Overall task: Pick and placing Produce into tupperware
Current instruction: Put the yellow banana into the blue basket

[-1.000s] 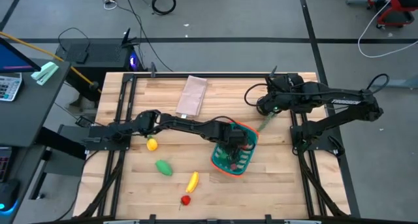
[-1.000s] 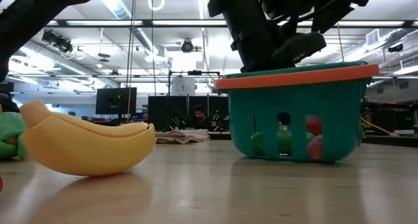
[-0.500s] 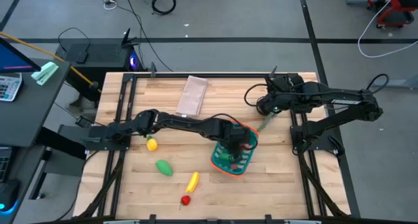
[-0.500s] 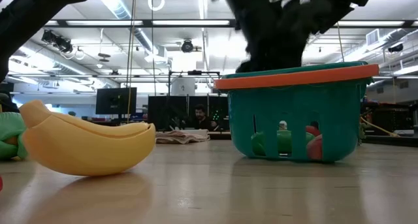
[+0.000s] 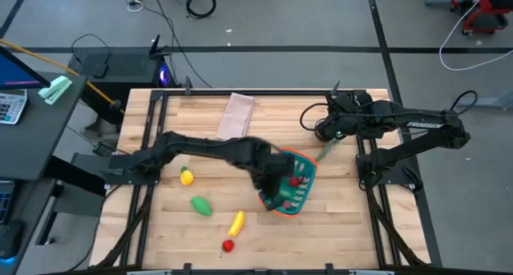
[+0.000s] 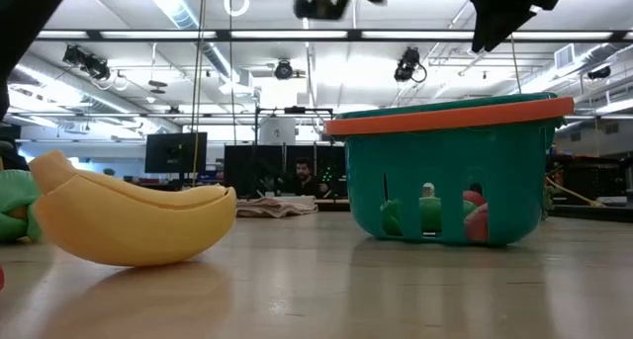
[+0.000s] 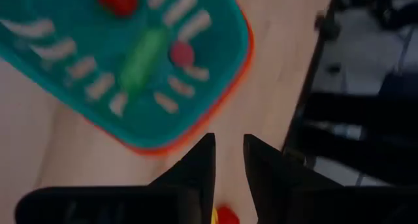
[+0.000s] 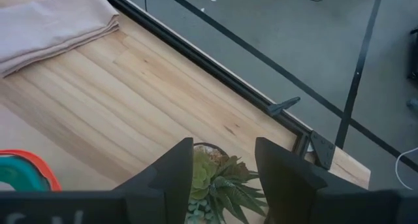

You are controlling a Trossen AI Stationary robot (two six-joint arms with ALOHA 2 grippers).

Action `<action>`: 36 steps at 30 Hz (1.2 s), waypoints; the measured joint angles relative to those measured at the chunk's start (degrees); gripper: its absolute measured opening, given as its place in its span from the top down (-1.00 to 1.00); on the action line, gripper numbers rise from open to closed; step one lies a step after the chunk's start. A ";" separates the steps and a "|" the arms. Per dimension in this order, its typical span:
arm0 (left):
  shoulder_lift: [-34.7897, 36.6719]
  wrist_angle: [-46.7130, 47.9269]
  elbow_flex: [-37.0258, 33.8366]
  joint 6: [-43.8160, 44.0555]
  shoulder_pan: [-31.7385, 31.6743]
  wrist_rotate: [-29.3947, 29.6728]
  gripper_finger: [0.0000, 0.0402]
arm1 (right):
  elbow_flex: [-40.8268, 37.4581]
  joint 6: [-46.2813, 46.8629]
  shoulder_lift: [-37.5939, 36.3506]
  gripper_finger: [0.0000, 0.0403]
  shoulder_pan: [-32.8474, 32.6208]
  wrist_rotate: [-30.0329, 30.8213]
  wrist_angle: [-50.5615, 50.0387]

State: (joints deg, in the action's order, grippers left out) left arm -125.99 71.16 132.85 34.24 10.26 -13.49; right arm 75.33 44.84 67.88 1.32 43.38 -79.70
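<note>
The teal basket with an orange rim stands on the table toward its right. It also shows in the left wrist view, where a green pod and two red balls lie in it. My left gripper hangs above the basket's near-left rim, slightly open and empty. A lemon, a green pod, a banana and a red tomato lie on the table to the basket's left. My right gripper waits open at the far right, above the potted plant.
A folded beige cloth lies at the table's far side. The small potted plant stands just beyond the basket's far right corner. Black rails run along the table's left and right edges. Bare wood lies near the front right.
My left gripper has risen out of the basket and gone a little toward the table's left edge, moving fast. The basket has stayed where it was, with the produce lying in it.
</note>
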 joint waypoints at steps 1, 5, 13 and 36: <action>0.36 1.77 -0.01 0.11 0.97 0.00 0.56 | 0.00 -0.02 0.00 0.14 0.00 -0.02 0.06; 0.58 6.07 -0.01 2.61 5.43 0.22 0.51 | -0.01 0.00 0.02 0.14 0.00 -0.37 0.10; -0.07 6.83 -0.06 18.85 14.36 3.15 0.22 | -0.02 0.00 0.02 0.14 0.00 -3.26 0.41; -10.99 13.95 -0.17 45.92 19.04 13.72 -0.21 | 0.00 0.00 0.02 0.14 0.00 -3.39 0.66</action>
State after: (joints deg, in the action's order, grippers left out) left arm -136.98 85.10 132.68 80.16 29.30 0.23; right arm 75.33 44.84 67.90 1.32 39.99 -79.04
